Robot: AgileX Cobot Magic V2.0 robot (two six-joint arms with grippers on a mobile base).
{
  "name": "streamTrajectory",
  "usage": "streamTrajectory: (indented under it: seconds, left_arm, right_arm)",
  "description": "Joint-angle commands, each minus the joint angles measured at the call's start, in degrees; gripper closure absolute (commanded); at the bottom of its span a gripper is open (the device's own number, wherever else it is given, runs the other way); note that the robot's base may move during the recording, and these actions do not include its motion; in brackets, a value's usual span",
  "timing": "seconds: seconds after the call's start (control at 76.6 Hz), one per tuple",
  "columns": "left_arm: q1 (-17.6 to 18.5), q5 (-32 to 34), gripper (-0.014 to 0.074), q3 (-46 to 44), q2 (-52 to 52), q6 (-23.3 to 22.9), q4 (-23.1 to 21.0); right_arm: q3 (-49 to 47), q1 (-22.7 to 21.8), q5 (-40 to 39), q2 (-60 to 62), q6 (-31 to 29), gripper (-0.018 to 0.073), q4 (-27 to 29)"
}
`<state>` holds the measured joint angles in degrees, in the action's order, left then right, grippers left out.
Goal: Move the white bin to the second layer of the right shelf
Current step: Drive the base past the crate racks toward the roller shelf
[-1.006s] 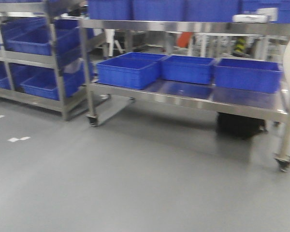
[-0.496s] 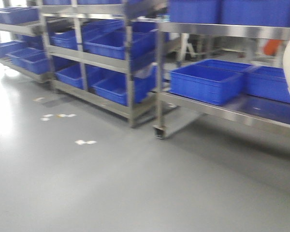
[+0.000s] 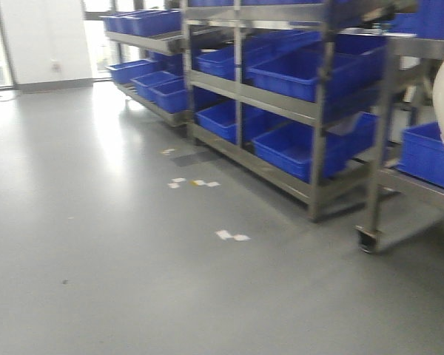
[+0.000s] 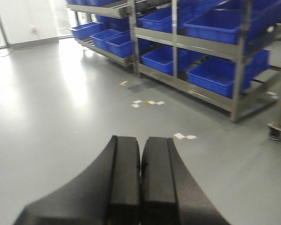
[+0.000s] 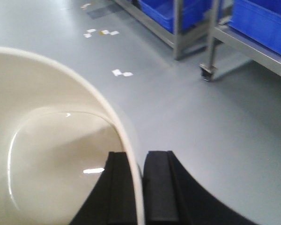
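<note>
the right claw (image 5: 141, 164) pinches only one wall of the white bin (image 5: 47, 154), carried above the floor (image 5: 201, 140), and the left claw (image 4: 140, 145) is closed empty, so a jolt or brushing the steel cart (image 3: 379, 148) could slip it.

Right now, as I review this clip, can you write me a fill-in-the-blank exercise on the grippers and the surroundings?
One finger of the right gripper sits inside the white bin, the other ____ it.
The left gripper is shut and holds ____.
The crates on the steel racks are all ____.
Missing words: outside; nothing; blue.
</note>
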<state>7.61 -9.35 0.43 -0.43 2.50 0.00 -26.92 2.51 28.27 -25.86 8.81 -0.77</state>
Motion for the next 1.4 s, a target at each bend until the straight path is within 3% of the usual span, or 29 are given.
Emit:
streamTrajectory:
  seconds: [0.0,1.384]
  left_arm:
    - [0.19,4.91,0.0512,2.11,-0.79,-0.3,0.0]
    - [0.19,4.91,0.0512,2.11,-0.79,-0.3,0.0]
  right_arm:
    - [-1.84,-0.38,-5.28,-0.12,-0.15,0.0531,-0.18]
    - [-1.84,-0.38,-5.28,-0.12,-0.15,0.0531,-0.18]
